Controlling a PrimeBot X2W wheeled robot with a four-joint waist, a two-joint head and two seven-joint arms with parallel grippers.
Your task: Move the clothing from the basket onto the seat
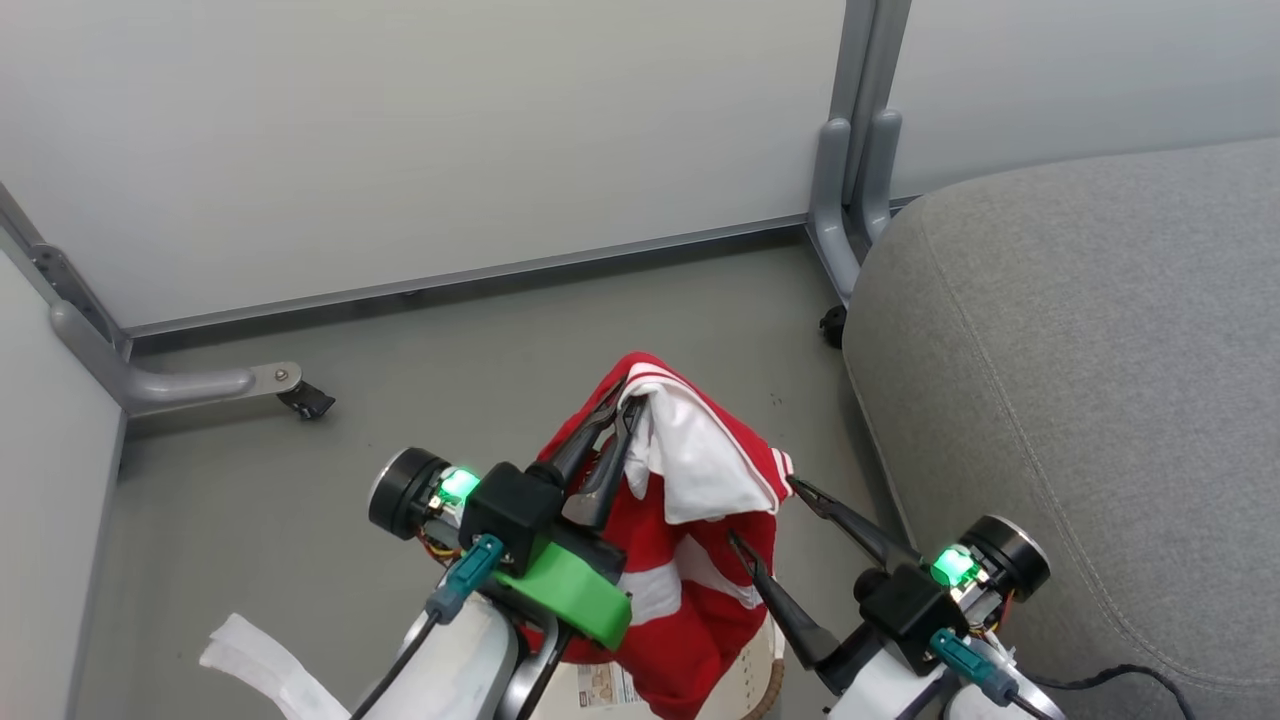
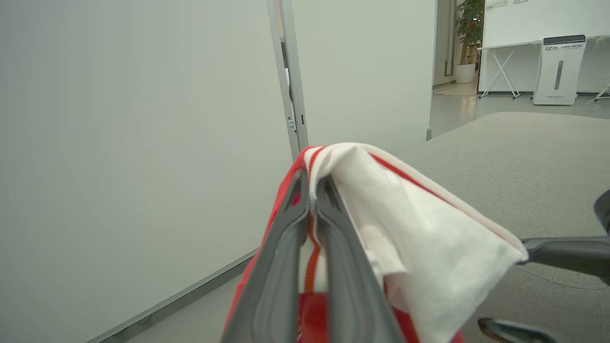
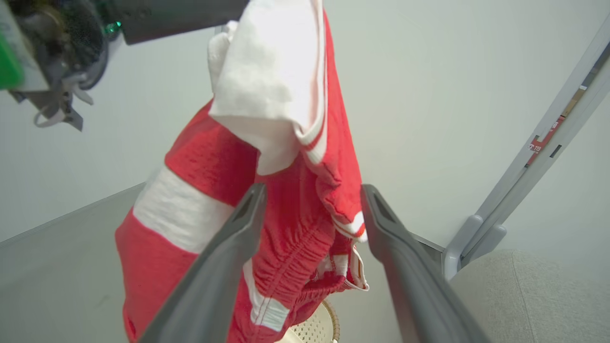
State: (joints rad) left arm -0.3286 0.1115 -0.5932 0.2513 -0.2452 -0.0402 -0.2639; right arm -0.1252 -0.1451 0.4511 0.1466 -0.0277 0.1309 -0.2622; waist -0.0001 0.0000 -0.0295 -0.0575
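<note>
Head view, centre: holds jersey [image 1: 690, 560] above basket [image 1: 755, 670], pinched in left gripper [image 1: 628, 392], right gripper [image 1: 765, 512] agape; lacks drop onto seat [image 1: 1080, 380], frame right.

The basket [image 1: 750, 668] mostly behind the clothing [image 1: 690, 590].

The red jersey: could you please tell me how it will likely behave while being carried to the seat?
Probably floppy: the jersey drapes in folds from the left gripper, its lower end near the basket. Likely light, since one pinch of the fingers holds it. It may swing and drag, so lift high.
</note>
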